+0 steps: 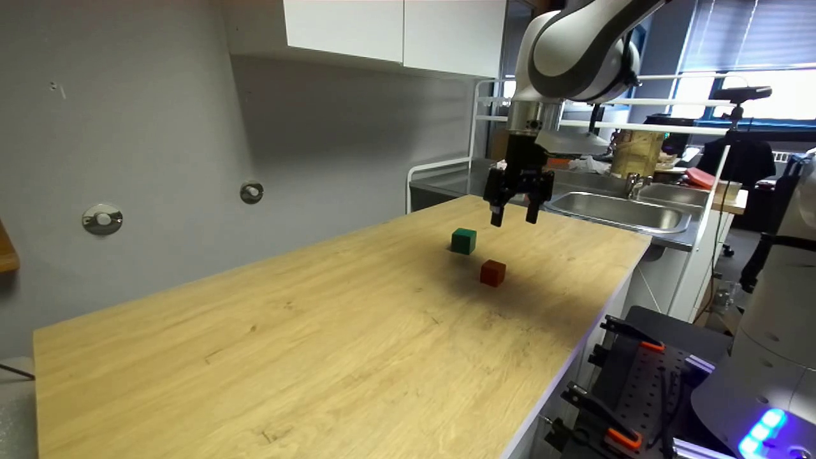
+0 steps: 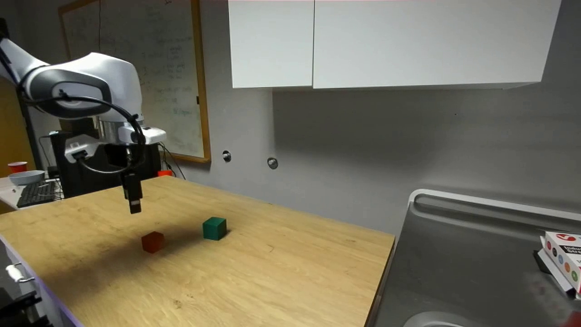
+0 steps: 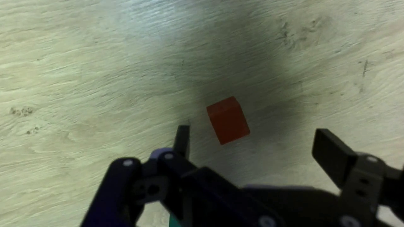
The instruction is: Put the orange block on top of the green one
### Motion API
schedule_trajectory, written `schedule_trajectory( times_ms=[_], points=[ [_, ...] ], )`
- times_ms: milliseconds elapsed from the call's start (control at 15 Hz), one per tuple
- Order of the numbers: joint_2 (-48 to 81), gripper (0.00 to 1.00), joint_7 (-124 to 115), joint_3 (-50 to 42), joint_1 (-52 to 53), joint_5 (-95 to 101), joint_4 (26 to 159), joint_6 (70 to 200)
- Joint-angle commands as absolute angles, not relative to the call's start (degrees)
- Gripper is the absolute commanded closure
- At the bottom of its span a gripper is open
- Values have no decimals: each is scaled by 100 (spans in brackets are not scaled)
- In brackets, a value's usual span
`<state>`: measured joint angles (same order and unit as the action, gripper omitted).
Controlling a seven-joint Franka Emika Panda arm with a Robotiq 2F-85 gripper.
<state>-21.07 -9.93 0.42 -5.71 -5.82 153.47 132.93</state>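
In the wrist view the cubic orange block (image 3: 229, 122) lies angled, upper left to lower right, the fingers (image 3: 334, 157) parted.

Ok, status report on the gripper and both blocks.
Gripper open, empty, above tabletop. Orange block on tabletop, apart from green block. Nothing seen blocking the orange block.

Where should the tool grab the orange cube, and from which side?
Likely from above, pinching two opposite upright sides of the red-orange cube. It lies flat on the wooden tabletop, apart from the green cube, and looks slightly turned against the open tool, so twist to match.
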Motion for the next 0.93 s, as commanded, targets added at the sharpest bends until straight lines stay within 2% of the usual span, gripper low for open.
schedule_trajectory(
  times_ms=[0,467,867],
  points=[
    [-1026,0,-1199,56,-580,-270,14743,13404],
    [283,0,-1190,-106,-476,-365,13892,13242],
    [820,0,-1239,-216,-461,-473,13616,13078]
  ],
)
